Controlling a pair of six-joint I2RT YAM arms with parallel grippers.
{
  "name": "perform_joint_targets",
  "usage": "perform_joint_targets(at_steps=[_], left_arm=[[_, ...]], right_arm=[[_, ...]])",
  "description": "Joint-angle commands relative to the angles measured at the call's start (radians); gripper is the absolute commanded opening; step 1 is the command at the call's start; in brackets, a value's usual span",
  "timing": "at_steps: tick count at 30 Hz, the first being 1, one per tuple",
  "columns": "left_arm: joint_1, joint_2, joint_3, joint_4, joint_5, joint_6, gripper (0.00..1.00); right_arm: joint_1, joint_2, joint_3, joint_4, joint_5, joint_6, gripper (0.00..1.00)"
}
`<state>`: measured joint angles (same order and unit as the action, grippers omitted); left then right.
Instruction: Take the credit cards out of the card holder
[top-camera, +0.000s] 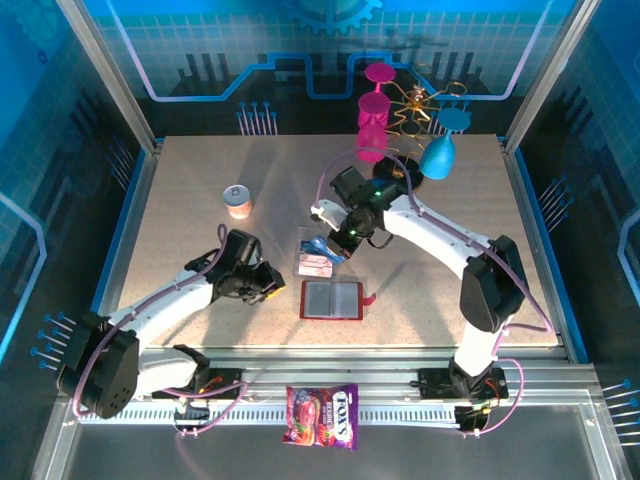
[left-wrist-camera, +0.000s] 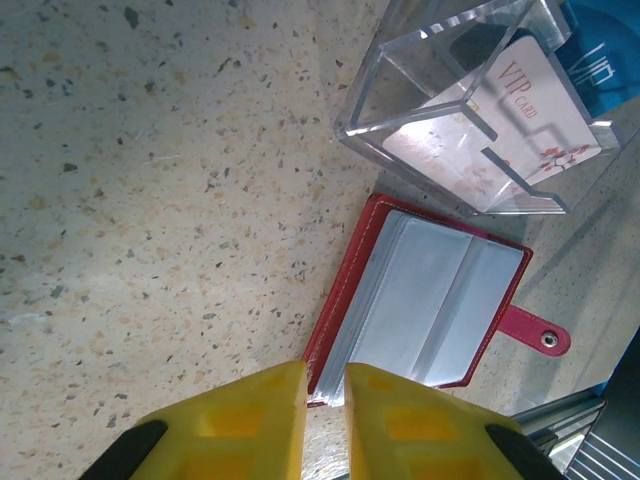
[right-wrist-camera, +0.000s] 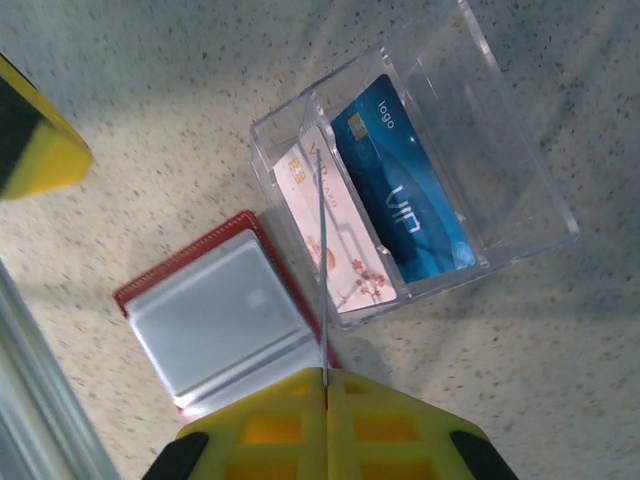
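Where the right claw (right-wrist-camera: 325, 388) stands: over the right side of the clear tray (right-wrist-camera: 520, 190), yellow fingers pressed together on the pinched card (right-wrist-camera: 322, 260).
Pinched card: seen edge-on as a fine grey line running from the fingertips out over the tray; its colour cannot be told.
Left claw (left-wrist-camera: 325, 378): fingers a narrow slit apart with nothing gripped, low over the desk (top-camera: 200, 170) at the left edge of the card holder (left-wrist-camera: 430, 300); whether it touches, I cannot tell.
Clear tray: on the desk just beyond the card holder.
Pinkish-white card (right-wrist-camera: 355, 265): lies in the tray on the side nearer the card holder, printed "VIP".
Dark blue card (right-wrist-camera: 400, 190): in the tray right beside the pinkish one, on the side away from the card holder.
Card holder: dark red, lying open and flat between the two arms, greyish clear pockets up, its tab (left-wrist-camera: 535, 335) sticking out on the right.
Small can (top-camera: 237, 200): upright, well to the left of the tray.
Sweets bag (top-camera: 322, 415): on the front rail, off the desk.
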<state>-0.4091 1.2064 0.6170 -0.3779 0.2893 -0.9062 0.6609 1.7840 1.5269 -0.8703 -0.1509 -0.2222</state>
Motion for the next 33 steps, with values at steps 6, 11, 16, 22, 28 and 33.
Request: perform_joint_targets(at_steps=[6,11,16,22,28,33], left_arm=[[0.015,-0.058,-0.041,-0.037,0.018,0.005,0.19],[0.019,-0.071,-0.054,-0.034,0.019,-0.002,0.19],[0.020,-0.077,-0.059,-0.031,0.019,-0.004,0.19],[0.025,-0.077,-0.062,-0.029,0.021,-0.002,0.19],[0.035,-0.079,-0.064,-0.028,0.024,-0.001,0.19],[0.045,-0.077,-0.066,-0.027,0.028,0.003,0.19]], right_arm=[[0.026,0.112,0.170,-0.163,0.069,-0.290,0.00],[0.028,0.198,0.282,-0.239,0.079,-0.338,0.00],[0.029,0.272,0.385,-0.289,0.082,-0.361,0.00],[0.029,0.352,0.494,-0.343,0.080,-0.372,0.00],[0.029,0.422,0.579,-0.385,0.083,-0.380,0.00],[0.029,0.473,0.634,-0.413,0.089,-0.391,0.00]])
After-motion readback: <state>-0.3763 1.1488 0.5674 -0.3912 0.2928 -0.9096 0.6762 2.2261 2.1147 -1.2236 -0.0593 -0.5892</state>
